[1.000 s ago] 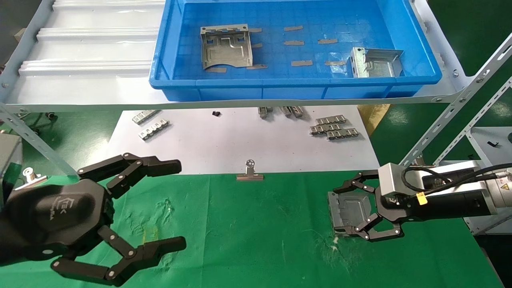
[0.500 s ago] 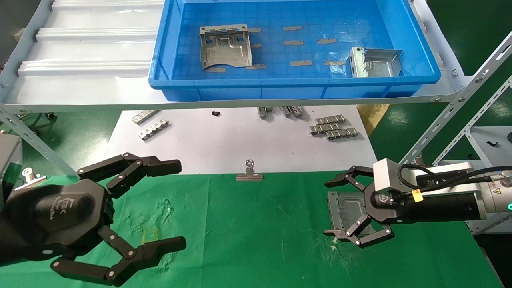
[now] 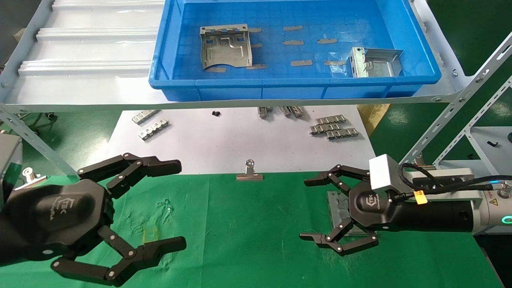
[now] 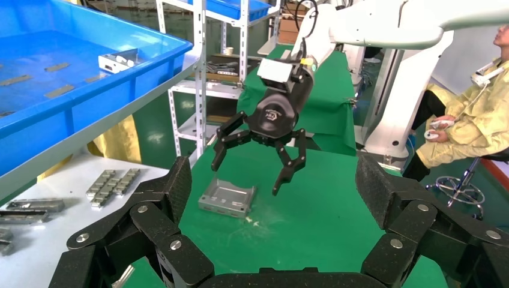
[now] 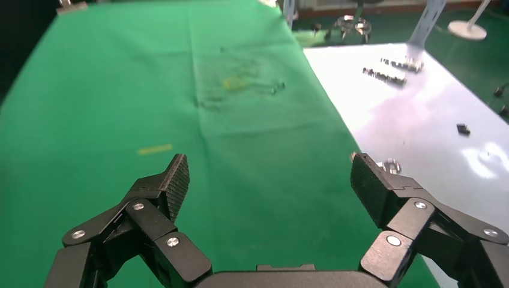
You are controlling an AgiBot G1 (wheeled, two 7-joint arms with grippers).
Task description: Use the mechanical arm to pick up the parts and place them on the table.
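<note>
bright even overhead light, glare on the white sheet (image 3: 240,140).

The table (image 3: 248,224) fills the lower half of the head view, covered in bright green cloth with pale scuff marks and a faint yellow mark at lower left. A grey sheet-metal part (image 3: 339,208) lies flat on the cloth at lower right. A white sheet (image 3: 240,144) covers the table's far middle; on it lie small notched metal strips (image 3: 334,128) at right, more strips (image 3: 154,130) at left, and a silver binder clip (image 3: 249,173) at the sheet's near edge.
</note>
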